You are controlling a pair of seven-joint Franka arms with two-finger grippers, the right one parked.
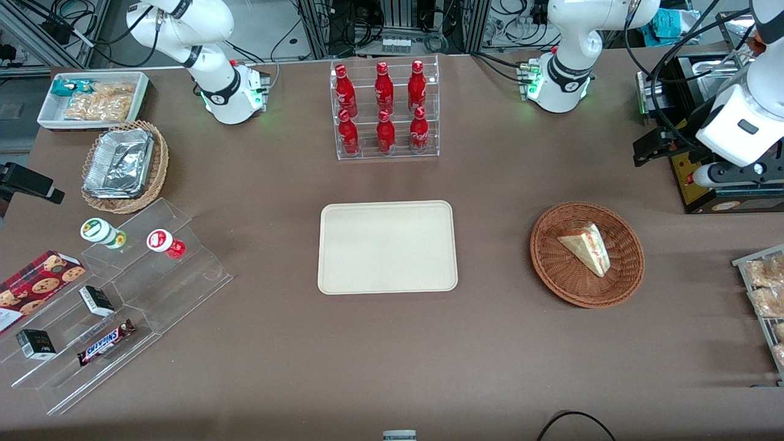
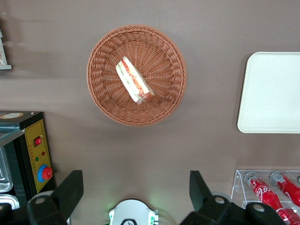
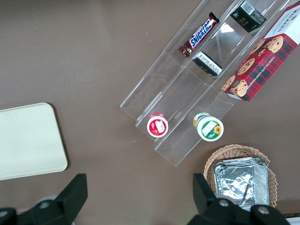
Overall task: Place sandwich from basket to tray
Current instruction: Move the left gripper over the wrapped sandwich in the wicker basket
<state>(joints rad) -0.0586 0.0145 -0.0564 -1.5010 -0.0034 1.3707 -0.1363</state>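
Left arm's gripper (image 2: 136, 187) hangs high above the table, black fingers (image 2: 70, 187) spread wide, holding nothing. The triangular white-bread sandwich (image 1: 587, 247) lies in the round reddish-brown wicker basket (image 1: 554, 269); only the wrist view shows its red-green filling. The flat cream rectangular tray (image 1: 387, 247) sits apart from the basket, bare brown table (image 1: 490, 257) between.

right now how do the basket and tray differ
The basket is round, reddish-brown wicker; the tray is a flat cream rectangle. The basket holds the sandwich; the tray is bare. Both rest on the table. The open gripper hangs high above the basket.
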